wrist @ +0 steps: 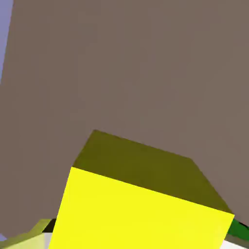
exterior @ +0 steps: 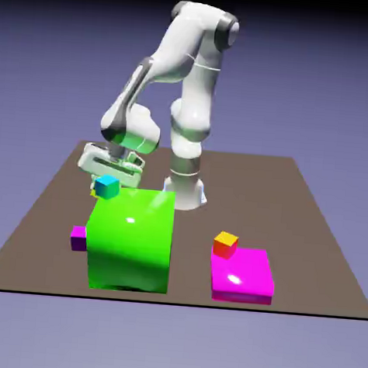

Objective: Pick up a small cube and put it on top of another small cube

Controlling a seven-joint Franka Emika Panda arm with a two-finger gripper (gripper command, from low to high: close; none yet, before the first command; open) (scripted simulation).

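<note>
Taking the large green block as landmark, and going near to far in the exterior view.

Nearest, off to the exterior view's right of the green block and well apart from it: lay a flat magenta slab on the table. On the slab's far left corner: stood a small orange-topped cube with red sides.

Tight against the green block's left side, low down: sat a small purple cube on the table.

Above the green block's far left corner: showed a small cyan cube, with a sliver of yellow just beside it at its left edge; whether resting on the block or standing behind it could not be told.

Directly over that corner: hung the gripper, the white arm bent down to it from the base behind the block.

In the hand view: filled the lower frame with the small cube, bright yellow, large and tilted, hiding the finger tips, brown table beyond it and a strip of green at the lower right edge. Jaws open around the small cube.
</note>
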